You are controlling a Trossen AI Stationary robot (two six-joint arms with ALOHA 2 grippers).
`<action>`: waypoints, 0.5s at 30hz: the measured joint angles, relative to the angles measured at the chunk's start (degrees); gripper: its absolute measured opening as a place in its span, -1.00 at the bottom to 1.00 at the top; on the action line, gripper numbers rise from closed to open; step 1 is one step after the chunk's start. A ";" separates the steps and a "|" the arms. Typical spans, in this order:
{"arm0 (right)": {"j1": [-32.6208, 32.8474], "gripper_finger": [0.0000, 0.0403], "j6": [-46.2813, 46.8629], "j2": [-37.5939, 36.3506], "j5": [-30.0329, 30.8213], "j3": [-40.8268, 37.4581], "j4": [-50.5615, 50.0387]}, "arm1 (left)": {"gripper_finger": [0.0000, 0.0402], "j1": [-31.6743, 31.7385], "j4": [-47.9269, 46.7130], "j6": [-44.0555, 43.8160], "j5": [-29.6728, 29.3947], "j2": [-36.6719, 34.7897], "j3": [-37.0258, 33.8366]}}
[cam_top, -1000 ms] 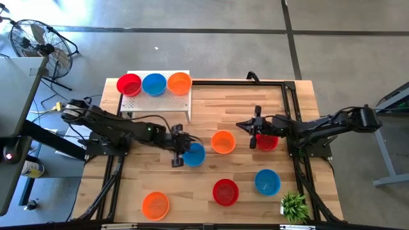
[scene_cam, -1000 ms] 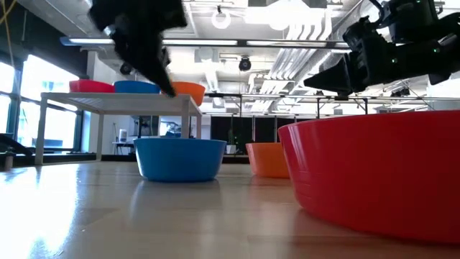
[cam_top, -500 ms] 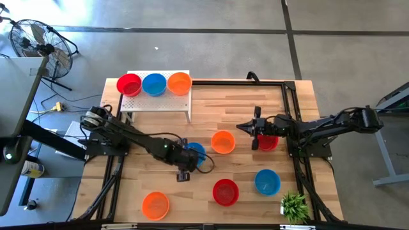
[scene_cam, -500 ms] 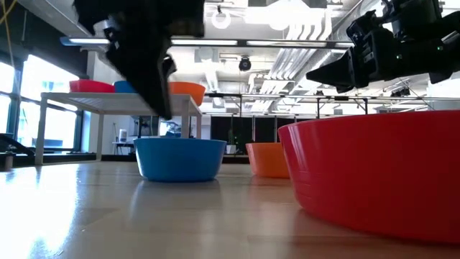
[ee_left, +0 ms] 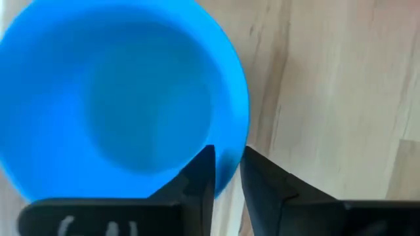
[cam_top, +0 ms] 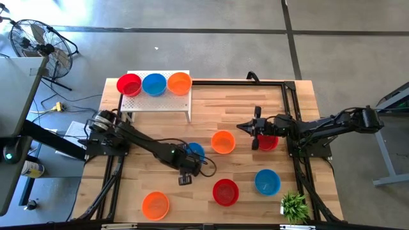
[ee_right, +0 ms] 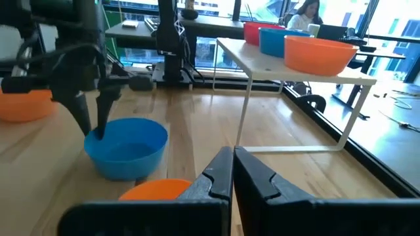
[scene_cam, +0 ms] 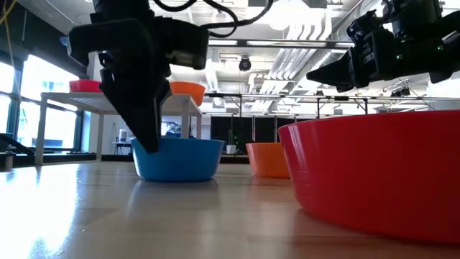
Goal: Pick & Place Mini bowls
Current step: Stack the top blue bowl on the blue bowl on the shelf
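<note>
Nine bowls: three on the white stand [cam_top: 158,102], six on the worktop [cam_top: 211,185].
Stand row: red bowl [cam_top: 129,84], blue bowl [cam_top: 154,84], orange bowl [cam_top: 179,82], at 11 o'clock from the worktop's centre.
Worktop bowls: blue mini bowl [cam_top: 194,152] just left of centre; orange mini bowl [cam_top: 223,142] at centre; red mini bowl [cam_top: 266,142] at 3 o'clock; second blue [cam_top: 267,181] at 4 o'clock; second red [cam_top: 225,191] at 6 o'clock; second orange [cam_top: 155,204] at 7 o'clock.
Left claw [ee_left: 226,172]: fingers nearly together, straddling the blue mini bowl's rim, one finger inside and one outside; the bowl rests on the worktop.
Right claw [ee_right: 231,172]: fingers pressed together, holding nothing, above the worktop between the orange mini bowl and the red mini bowl at 3 o'clock.
Surface: light wooden planks with a black frame along the edges; a small green plant [cam_top: 294,206] at 5 o'clock.
Room: grey concrete floor [cam_top: 211,38]; floor fan [cam_top: 32,38] at 10 o'clock; ceiling pipes [scene_cam: 287,21] and large windows [scene_cam: 21,101]; a seated person [ee_right: 308,13] beyond the stand.
</note>
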 joint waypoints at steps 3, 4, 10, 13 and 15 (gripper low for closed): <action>0.00 -0.99 -0.01 0.00 0.10 0.00 -0.01 | -0.79 -0.01 -0.64 0.01 -0.53 0.54 0.00; 0.00 -0.99 -0.02 0.00 0.07 0.00 -0.01 | -0.84 0.01 -0.83 -0.02 -0.63 0.53 0.00; 0.00 -0.99 -0.21 0.00 0.13 0.00 -0.01 | -0.96 0.42 -6.63 -4.62 -0.82 -3.19 -0.07; 0.00 -0.99 -0.23 0.00 0.31 0.00 -0.01 | -0.98 0.38 -8.99 -6.70 -0.69 -6.73 -0.08; 0.00 -1.00 -0.21 0.00 0.30 0.00 -0.04 | -0.98 0.35 -10.82 -8.18 -1.00 -9.94 -0.10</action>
